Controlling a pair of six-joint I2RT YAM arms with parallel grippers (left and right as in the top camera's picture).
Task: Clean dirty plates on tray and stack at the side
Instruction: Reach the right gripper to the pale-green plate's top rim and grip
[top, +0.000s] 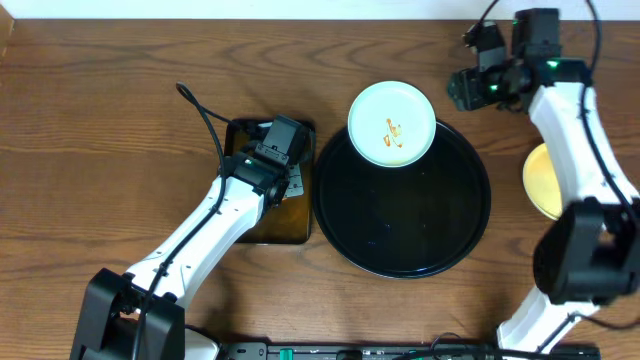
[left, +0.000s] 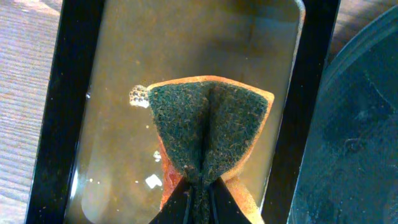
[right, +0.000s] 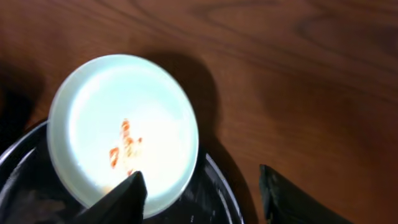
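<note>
A pale mint-white plate (top: 391, 123) with an orange-brown smear rests on the far rim of the large round black tray (top: 440, 240); it also shows in the right wrist view (right: 124, 130). A cream-yellow plate (top: 540, 180) lies on the wood at the right, partly hidden by the right arm. My right gripper (top: 462, 88) is open and empty, hovering right of the mint plate (right: 202, 193). My left gripper (top: 290, 190) is shut on an orange sponge with a dark green scrub face (left: 208, 130), held over the pan. A third plate is not in view.
A small rectangular dark pan (top: 290, 225) holding brownish water (left: 186, 56) sits just left of the tray. The tray's rim (left: 348, 143) lies close to the pan's right side. Brown wood tabletop (top: 100, 120) surrounds both.
</note>
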